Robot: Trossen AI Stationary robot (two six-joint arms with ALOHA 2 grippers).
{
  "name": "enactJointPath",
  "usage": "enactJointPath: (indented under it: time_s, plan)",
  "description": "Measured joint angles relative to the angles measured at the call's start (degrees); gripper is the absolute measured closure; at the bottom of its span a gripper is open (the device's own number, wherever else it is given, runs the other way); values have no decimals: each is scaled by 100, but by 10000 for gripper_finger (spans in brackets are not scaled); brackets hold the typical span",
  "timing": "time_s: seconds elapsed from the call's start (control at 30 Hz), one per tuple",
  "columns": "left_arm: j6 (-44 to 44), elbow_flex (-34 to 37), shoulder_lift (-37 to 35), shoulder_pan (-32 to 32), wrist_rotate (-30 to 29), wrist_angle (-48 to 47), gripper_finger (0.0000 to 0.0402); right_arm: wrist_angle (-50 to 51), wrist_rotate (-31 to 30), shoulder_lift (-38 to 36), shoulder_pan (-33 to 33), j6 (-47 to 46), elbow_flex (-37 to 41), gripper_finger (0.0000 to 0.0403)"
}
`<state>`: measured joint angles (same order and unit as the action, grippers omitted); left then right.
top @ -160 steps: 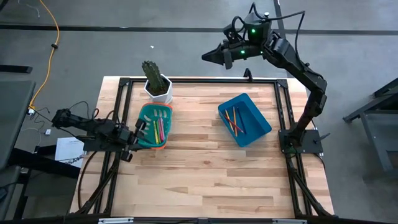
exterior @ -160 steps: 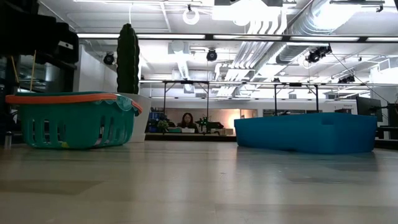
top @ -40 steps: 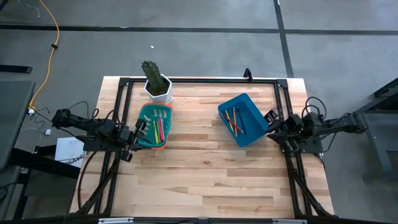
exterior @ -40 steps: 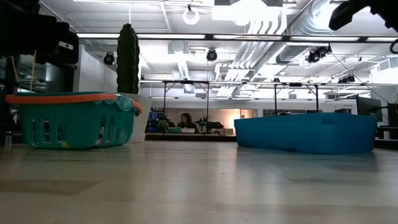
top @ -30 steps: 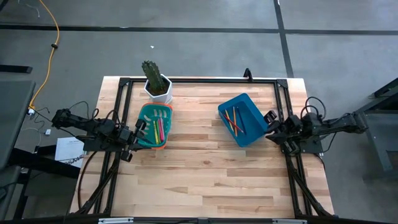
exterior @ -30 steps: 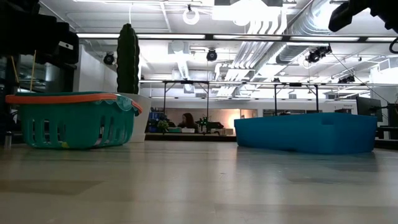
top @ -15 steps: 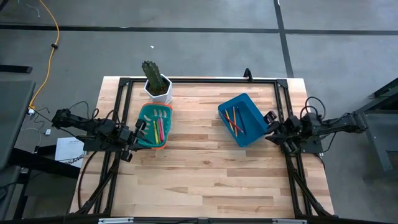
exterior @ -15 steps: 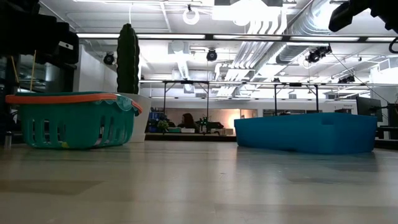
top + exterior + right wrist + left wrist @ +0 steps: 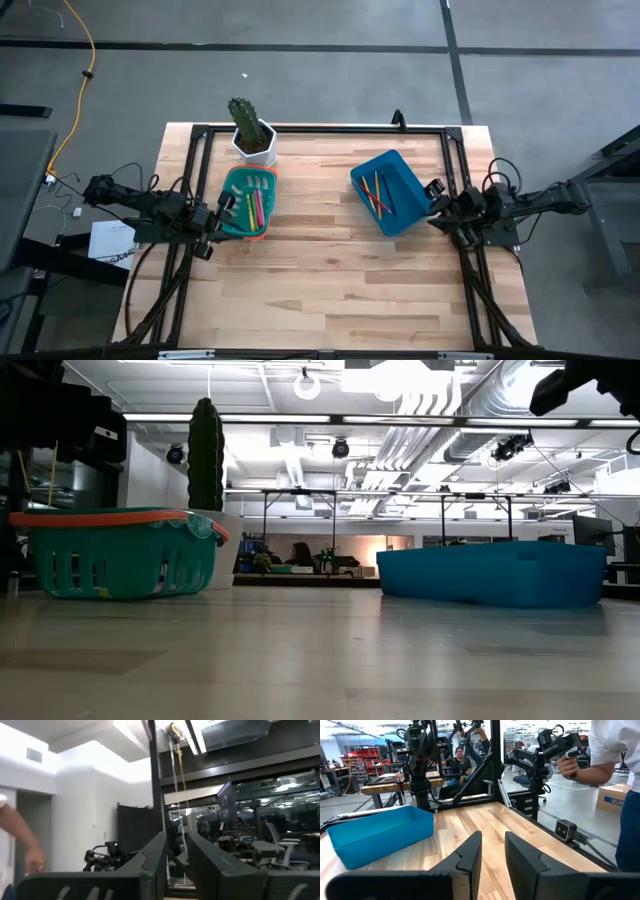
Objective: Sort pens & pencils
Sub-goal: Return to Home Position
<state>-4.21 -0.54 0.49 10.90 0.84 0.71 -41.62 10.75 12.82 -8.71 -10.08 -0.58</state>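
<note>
The pens [image 9: 257,205], green, yellow and pink, lie in the teal basket [image 9: 235,222] at the table's left. Thin orange and yellow pencils [image 9: 377,195] lie in the blue bin [image 9: 410,190] at the right. My left gripper [image 9: 222,207] rests level at the left edge, just beside the basket. Its fingers [image 9: 492,837] stand a narrow gap apart with nothing between them. My right gripper [image 9: 435,203] is folded back at the right edge beside the bin and tipped upward. Its fingers [image 9: 176,837] are also narrowly apart and hold nothing.
A cactus in a white pot [image 9: 253,135] stands at the far edge behind the basket. A black frame [image 9: 330,129] runs along the far, left and right edges. The bare wooden tabletop [image 9: 330,280] spreads toward the near edge. A person [image 9: 615,770] stands beyond the table's near edge.
</note>
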Motion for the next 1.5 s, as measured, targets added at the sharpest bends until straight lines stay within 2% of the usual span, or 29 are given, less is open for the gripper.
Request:
enactJointPath:
  time_s: [0.13,0.4,0.6,1.0,1.23,1.5]
  plan:
    - [0,0,0,0,1,-2,330,137,345,-12,7,132,0,334]
    - [0,0,0,0,1,0,330,1589,305,-17,9,114,0,334]
    - [0,0,0,0,0,-1,330,2657,-19,-17,9,149,0,334]
    - [0,0,0,0,0,0,330,4032,-624,-14,9,-27,-1,334]
    - [-2,0,1,-1,2,0,330,4096,-1054,33,9,-137,-2,334]
    - [0,0,2,-2,2,-1,330,4102,-1075,33,9,131,-2,334]
